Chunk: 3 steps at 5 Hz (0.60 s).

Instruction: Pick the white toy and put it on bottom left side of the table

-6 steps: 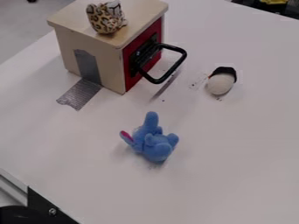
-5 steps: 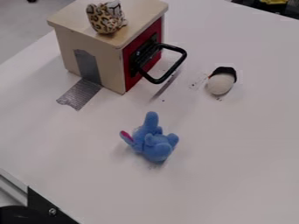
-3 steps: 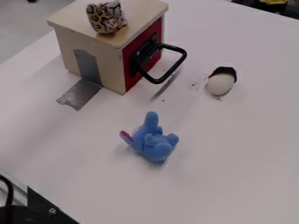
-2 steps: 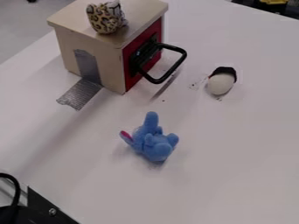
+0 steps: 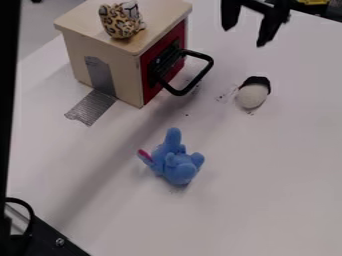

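Observation:
My gripper (image 5: 248, 36) hangs at the top edge, right of the middle, its two black fingers apart with nothing between them. Below it on the table lies the white toy (image 5: 252, 96), a rounded white piece with a black part at its upper end; the two are not touching. The white table (image 5: 267, 200) carries it right of the box's black handle.
A wooden box (image 5: 107, 50) with a red front, a black handle (image 5: 200, 75) and a leopard-print toy (image 5: 121, 21) on top stands at the upper left. A blue plush toy (image 5: 178, 162) lies mid-table. Black arm parts run along the left edge.
My gripper has come into view at the top edge, with its fingers apart. A black arm part now covers the left edge, and a shadow lies across the table. The toys have not moved.

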Each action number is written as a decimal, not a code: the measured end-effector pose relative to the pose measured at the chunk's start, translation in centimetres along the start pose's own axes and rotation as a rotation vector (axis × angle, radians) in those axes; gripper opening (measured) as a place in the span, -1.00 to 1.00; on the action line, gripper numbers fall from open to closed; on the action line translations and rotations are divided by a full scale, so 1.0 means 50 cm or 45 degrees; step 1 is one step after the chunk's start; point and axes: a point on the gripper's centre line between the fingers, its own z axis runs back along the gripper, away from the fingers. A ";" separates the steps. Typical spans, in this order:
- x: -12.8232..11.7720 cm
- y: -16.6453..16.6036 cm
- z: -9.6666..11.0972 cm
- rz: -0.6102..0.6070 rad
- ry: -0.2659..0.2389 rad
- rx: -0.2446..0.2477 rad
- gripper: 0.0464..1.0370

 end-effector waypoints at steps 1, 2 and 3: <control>0.007 -0.015 -0.057 0.024 0.024 -0.017 0.92; 0.003 -0.038 -0.115 0.044 0.037 -0.078 0.92; -0.004 -0.043 -0.150 0.065 0.091 -0.092 0.92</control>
